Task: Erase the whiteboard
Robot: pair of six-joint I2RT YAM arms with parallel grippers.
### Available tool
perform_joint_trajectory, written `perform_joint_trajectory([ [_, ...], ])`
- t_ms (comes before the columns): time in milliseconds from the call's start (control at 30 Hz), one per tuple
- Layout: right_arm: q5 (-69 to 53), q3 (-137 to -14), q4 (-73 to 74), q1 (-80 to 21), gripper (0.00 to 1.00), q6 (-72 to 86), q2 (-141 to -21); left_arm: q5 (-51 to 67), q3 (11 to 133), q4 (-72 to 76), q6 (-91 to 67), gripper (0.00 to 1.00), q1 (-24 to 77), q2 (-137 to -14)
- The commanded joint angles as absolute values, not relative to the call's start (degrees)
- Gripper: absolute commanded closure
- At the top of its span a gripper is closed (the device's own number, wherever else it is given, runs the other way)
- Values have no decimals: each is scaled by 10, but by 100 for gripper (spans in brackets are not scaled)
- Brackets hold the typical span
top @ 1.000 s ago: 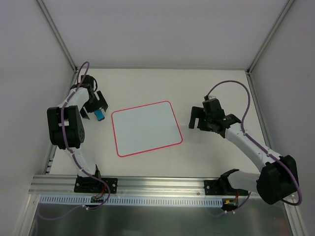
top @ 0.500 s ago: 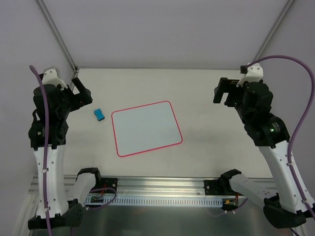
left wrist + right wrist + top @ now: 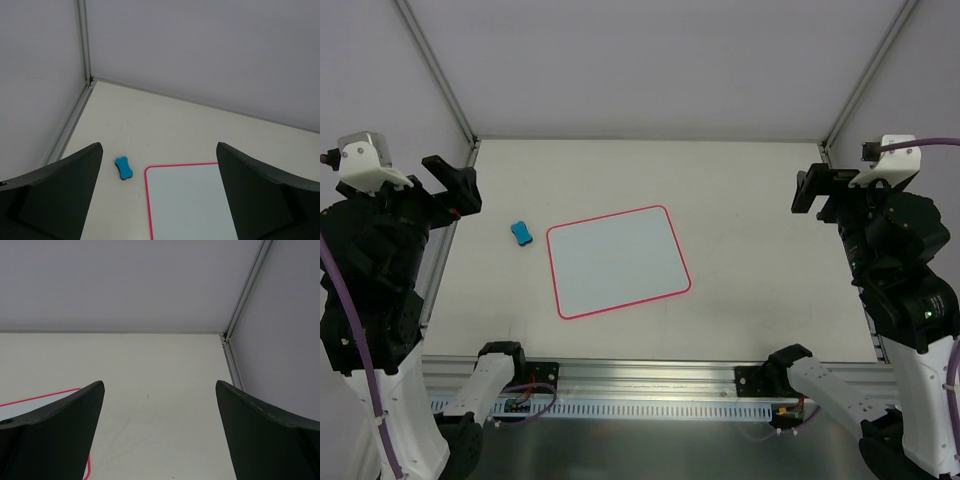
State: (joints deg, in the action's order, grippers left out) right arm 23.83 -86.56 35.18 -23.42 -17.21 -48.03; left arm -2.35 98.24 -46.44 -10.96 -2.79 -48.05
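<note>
The whiteboard [image 3: 618,262] lies flat in the middle of the table, white with a pink border and no marks showing. It also shows in the left wrist view as the whiteboard [image 3: 190,200], and only a corner of the whiteboard [image 3: 40,397] reaches the right wrist view. A small blue eraser [image 3: 521,232] lies just left of the board, seen from the wrist as the eraser [image 3: 123,167]. My left gripper [image 3: 455,185] is raised high at the far left, open and empty [image 3: 158,146]. My right gripper [image 3: 817,190] is raised high at the far right, open and empty [image 3: 159,383].
Grey enclosure walls with metal corner posts [image 3: 438,70] close off the back and both sides. An aluminium rail [image 3: 640,375] runs along the near edge with both arm bases on it. Faint smudges mark the table [image 3: 150,425] right of the board.
Both arms have lifted off the table and swung outward toward the side walls. The left gripper has left the eraser, which lies where it was. The board has not moved.
</note>
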Motion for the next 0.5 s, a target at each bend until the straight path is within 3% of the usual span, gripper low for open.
perform_joint_trajectory([
  [0, 257, -879, 350, -230, 1, -186, -473, -61, 1011, -477, -93, 1, -13, -496],
  [467, 244, -870, 339, -230, 1, -177, -467, -95, 1040, -478, -84, 1, 14, -518],
])
